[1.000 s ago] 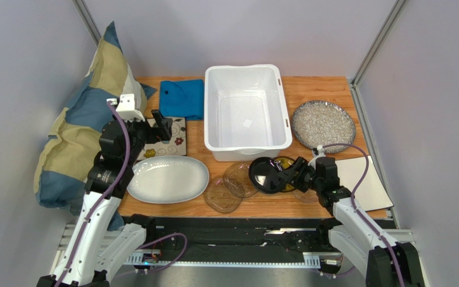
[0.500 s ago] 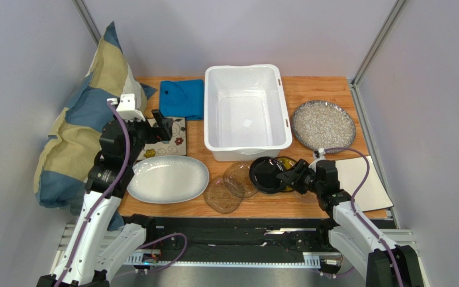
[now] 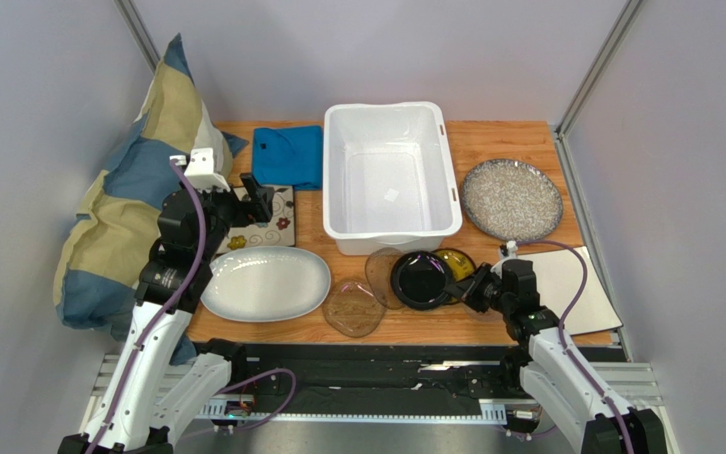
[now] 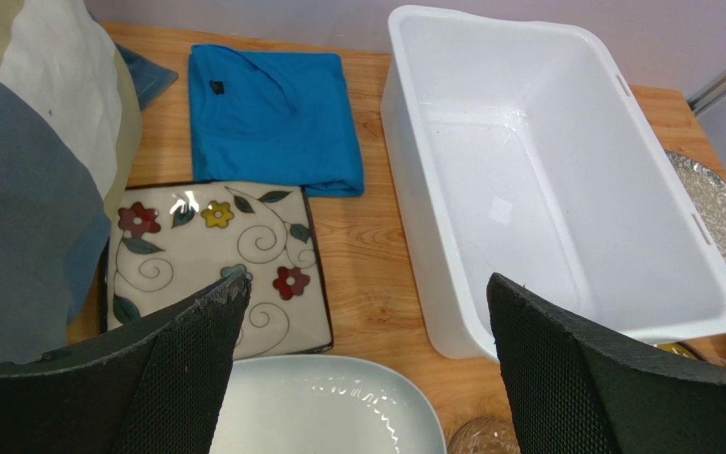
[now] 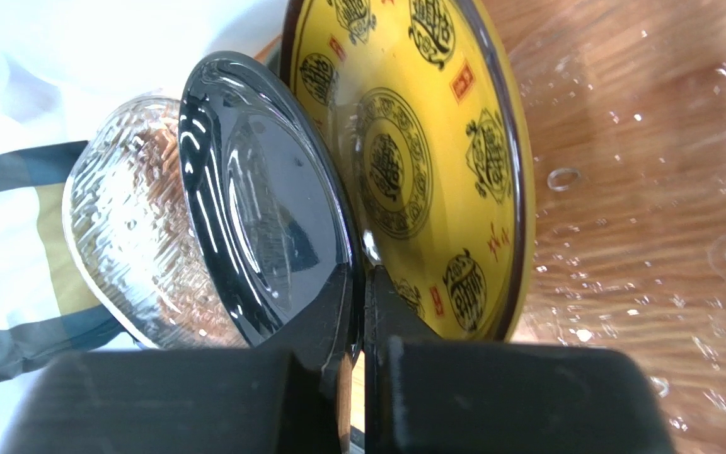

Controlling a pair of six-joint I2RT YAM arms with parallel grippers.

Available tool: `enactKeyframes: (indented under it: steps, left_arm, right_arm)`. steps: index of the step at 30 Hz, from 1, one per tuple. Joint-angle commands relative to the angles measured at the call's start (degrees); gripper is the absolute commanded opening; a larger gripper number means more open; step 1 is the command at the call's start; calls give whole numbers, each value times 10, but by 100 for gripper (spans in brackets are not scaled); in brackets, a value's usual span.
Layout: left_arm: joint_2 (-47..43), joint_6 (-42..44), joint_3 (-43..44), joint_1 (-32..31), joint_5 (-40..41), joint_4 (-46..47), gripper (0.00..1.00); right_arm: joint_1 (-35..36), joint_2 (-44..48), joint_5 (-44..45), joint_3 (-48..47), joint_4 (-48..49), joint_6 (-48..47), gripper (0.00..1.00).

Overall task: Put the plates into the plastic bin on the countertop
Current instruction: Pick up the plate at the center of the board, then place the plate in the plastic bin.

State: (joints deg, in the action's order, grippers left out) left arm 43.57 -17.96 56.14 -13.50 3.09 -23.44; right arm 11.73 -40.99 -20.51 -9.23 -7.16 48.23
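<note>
Pinches the rim of the small glossy black round plate between the narrow, closed fingers of the right gripper, lower centre-right of the top view. Overlaps there a yellow patterned round plate on its right and a clear glass round plate on its left. Fills the right wrist view with the same three: black plate tilted at centre, yellow plate behind it to the right, ribbed glass at left.

Hangs the left gripper at left of the top view, above the floral square plate, jaws spread wide and holding nothing. Frames, between its two dark pads in the left wrist view, the floral plate at left, the folded blue cloth above it, and the deep white rectangular plastic bin at right.

Keeps the bin at upper centre of the orange-brown wood-grain countertop, with no plate inside. Leaves outside it:
- the large white oval platter, lower left
- an amber-tinted glass plate, bottom centre
- the grey-speckled round plate, right
- the plain white square plate, far right

Props a blue-and-cream pillow against the left wall.
</note>
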Motion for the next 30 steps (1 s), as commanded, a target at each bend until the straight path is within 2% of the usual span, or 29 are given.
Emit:
enactKeyframes:
  steps: [1,7,20,26,30]
  left_arm:
    - [-2,-8,3,-1,-2,6,99]
    - [-3,-8,4,-1,-2,5,100]
    - [-7,-9,4,-1,-3,4,100]
    - [-8,-11,3,-1,-5,5,99]
    - [-8,-9,4,-1,-3,4,99]
  right_arm:
    - [2,22,7,-22,-28,-6,0]
    - [3,63,-12,-74,-101,-22,0]
    - [2,145,-50,-196,-354,-73,0]
    - [2,145,-55,-259,-353,-70,0]
    - [2,83,-37,-290,-317,-90,0]
